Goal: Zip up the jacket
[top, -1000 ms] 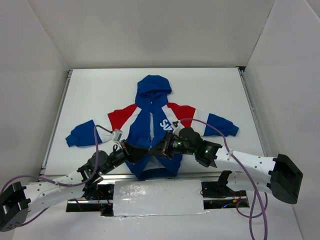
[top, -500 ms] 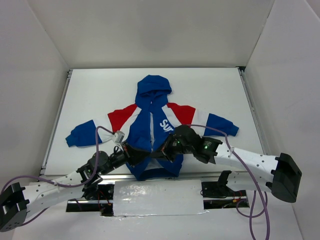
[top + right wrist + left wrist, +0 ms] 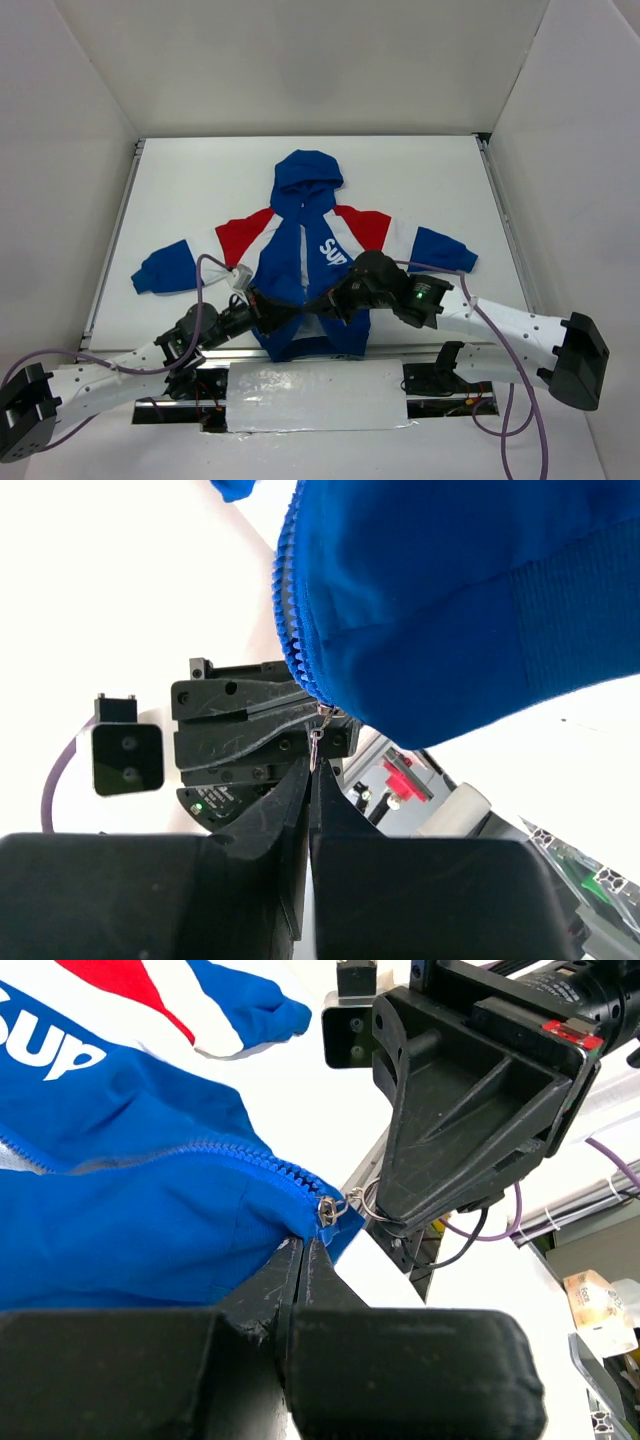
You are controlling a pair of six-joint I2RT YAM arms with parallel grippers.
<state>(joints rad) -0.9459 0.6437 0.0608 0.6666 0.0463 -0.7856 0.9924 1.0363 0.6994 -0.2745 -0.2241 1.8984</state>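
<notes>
The jacket (image 3: 305, 235) lies flat on the white table, hood away from me, blue body with red shoulders and white "Sup" lettering. Both grippers meet at its bottom hem. My left gripper (image 3: 283, 313) is shut on the blue hem fabric (image 3: 250, 1230) just beside the zipper's lower end; it also shows in the left wrist view (image 3: 303, 1244). The metal slider (image 3: 330, 1210) sits at the bottom of the teeth with its ring pull (image 3: 366, 1200) sticking out. My right gripper (image 3: 322, 303) is shut on that small pull (image 3: 317, 742), just below the hem (image 3: 450, 630); it also shows in the right wrist view (image 3: 310, 767).
White walls enclose the table on three sides. A metal rail (image 3: 112, 245) runs along the left edge and another (image 3: 508, 230) along the right. A grey padded strip (image 3: 315, 395) lies between the arm bases at the near edge. Purple cables (image 3: 205, 275) loop over the arms.
The right arm has turned its wrist, uncovering the "Sup" lettering. Both grippers stay together at the bottom of the zipper, and the hem has bunched slightly.
</notes>
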